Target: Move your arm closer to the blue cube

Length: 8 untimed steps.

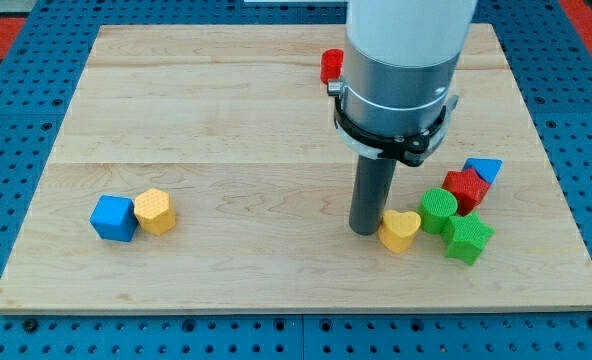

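Note:
The blue cube (113, 217) sits on the wooden board (226, 110) at the view's lower left, touching a yellow hexagonal block (155, 211) on its right. My tip (365, 230) rests on the board right of centre, far to the right of the blue cube. It stands just left of a yellow heart-shaped block (400, 229), touching or nearly touching it.
Right of the yellow heart lies a cluster: two green blocks (438, 209) (468, 238), a red block (466, 188) and a blue triangular block (485, 168). Another red block (331, 66) sits near the view's top, partly hidden behind the arm's body (401, 70).

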### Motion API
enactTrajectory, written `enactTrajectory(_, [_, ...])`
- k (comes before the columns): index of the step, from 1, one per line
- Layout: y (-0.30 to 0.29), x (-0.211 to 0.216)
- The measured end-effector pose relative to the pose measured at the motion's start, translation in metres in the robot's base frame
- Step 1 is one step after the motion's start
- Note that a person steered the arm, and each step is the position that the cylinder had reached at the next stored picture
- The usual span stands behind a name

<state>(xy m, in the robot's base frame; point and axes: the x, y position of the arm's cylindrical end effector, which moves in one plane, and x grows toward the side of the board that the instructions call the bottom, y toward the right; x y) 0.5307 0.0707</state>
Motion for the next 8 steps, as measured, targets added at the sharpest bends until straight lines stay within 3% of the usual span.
enactTrajectory(2, [0.000, 0.011])
enactTrajectory(5, [-0.184, 0.069])
enactTrajectory(8, [-0.203, 0.057])
